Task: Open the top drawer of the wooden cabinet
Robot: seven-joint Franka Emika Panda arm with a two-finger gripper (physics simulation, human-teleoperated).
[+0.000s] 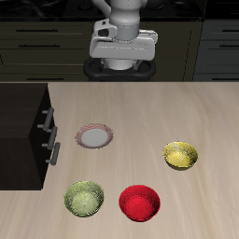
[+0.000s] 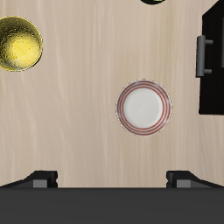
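Observation:
The wooden cabinet stands at one side edge of the table, its flat top dark brown. Its front faces the table's middle and carries three short grey bar handles. The upper handle belongs to the top drawer, which is closed flush; the lower drawers' handles sit below it. My gripper hangs high at the table's back, far from the cabinet, open and empty. In the wrist view the gripper has its fingertips wide apart. The cabinet and one handle show there.
A white plate with a pink rim lies near the cabinet front and shows in the wrist view. A yellow bowl, a red bowl and a green bowl stand nearer the front edge. Dark kitchen units line the back.

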